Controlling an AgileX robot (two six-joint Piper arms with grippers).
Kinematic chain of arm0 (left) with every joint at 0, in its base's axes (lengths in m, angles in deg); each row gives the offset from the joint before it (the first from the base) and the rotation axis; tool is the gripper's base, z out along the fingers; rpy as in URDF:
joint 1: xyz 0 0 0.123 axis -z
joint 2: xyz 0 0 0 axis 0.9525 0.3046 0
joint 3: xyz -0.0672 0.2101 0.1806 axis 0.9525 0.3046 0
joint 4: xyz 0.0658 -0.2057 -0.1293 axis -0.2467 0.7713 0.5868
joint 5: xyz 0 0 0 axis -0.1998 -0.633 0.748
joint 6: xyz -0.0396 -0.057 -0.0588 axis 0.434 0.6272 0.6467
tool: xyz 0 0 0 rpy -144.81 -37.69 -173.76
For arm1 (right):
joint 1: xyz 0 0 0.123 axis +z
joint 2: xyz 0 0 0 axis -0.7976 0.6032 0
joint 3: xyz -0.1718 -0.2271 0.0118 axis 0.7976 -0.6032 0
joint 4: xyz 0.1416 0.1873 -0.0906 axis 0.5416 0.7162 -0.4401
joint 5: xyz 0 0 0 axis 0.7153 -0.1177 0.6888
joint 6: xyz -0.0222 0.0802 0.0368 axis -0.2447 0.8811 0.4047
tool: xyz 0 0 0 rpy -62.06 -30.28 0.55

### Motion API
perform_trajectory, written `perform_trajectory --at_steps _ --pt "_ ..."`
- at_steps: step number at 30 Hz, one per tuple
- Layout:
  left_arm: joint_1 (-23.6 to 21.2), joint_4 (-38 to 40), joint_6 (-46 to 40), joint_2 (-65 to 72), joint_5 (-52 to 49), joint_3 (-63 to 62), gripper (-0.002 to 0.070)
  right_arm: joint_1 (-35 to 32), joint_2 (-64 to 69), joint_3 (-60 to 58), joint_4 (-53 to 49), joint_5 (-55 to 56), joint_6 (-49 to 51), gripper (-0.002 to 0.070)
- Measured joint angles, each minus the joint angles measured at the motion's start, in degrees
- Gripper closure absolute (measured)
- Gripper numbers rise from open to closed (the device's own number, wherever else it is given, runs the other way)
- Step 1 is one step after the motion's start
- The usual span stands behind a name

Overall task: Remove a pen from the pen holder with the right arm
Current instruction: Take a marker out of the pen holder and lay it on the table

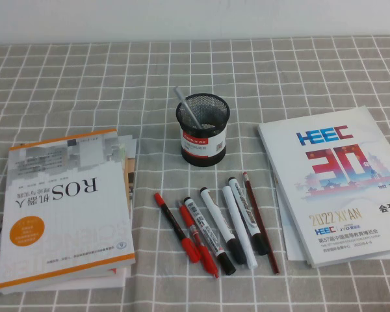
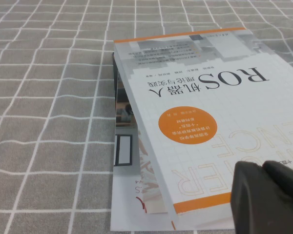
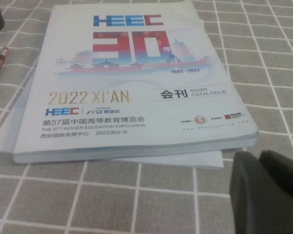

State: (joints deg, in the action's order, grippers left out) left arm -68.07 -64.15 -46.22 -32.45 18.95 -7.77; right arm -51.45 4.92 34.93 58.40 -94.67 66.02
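Pen (image 1: 189, 109) not yet taken: it stood in the holder (image 1: 203, 140), mid-table.
Right gripper (image 3: 260, 161) hung pressed together near the catalogue (image 3: 136, 73), left gripper (image 2: 263, 170) likewise closed over the book (image 2: 210, 97). The next move probably called for spreading the right one and reaching for the pen.

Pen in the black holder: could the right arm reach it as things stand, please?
Probably yes: the pen sticks up from the holder uncovered; right gripper hovers by the catalogue, left gripper by the book.
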Motion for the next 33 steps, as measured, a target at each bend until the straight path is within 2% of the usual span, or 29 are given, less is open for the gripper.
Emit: perform_trajectory --at_steps 25,33 --pt "0.0 0.0 0.0 0.0 0.0 0.0 0.0678 0.0 0.0 0.0 0.6 0.0 0.0 0.0689" --pt "0.0 0.0 0.0 0.0 0.0 0.0 0.0678 0.0 0.0 0.0 4.4 0.2 0.0 0.0689"
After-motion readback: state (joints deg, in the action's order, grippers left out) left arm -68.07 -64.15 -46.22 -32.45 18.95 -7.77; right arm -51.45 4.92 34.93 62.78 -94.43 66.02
